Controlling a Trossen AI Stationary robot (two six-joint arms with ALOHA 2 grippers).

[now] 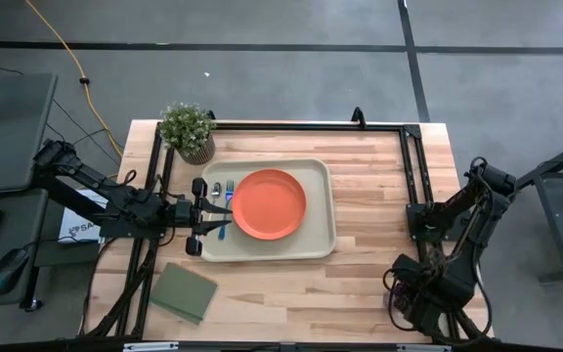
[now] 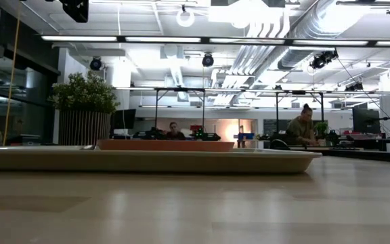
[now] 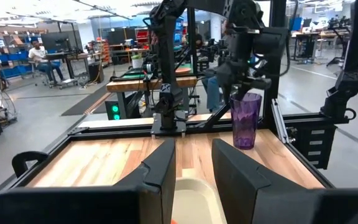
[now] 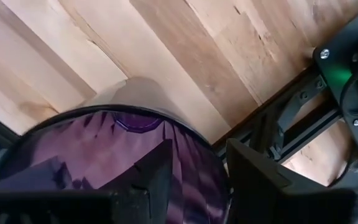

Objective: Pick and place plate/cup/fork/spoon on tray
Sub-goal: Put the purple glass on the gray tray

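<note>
The cream tray (image 1: 316,240) lies mid-table and holds the orange plate (image 1: 269,203). The blue-handled fork (image 1: 228,207) and the spoon (image 1: 217,190) lie beside the plate at the tray's left end. My left gripper (image 1: 211,216) is open and empty at the tray's left rim, pointing level toward the table's right; its fingers (image 3: 160,180) frame the tray rim (image 3: 194,193). My right gripper (image 1: 414,281) is at the table's right side, part open at the purple cup's rim. In the high view the arm hides the cup. My right gripper straddles the cup's rim (image 4: 219,171), not yet holding it, one finger inside the cup (image 4: 157,177) and one outside (image 4: 253,174). The fingers come from above, pointing down. The cup is upright below them (image 3: 245,99); I cannot tell whether its base touches the table.
A potted plant (image 1: 188,130) stands at the table's far left corner. A dark green square pad (image 1: 184,291) lies near the front left. Black frame rails (image 1: 411,156) run along the table's far and right sides. People sit at desks in the room behind (image 2: 305,125).
</note>
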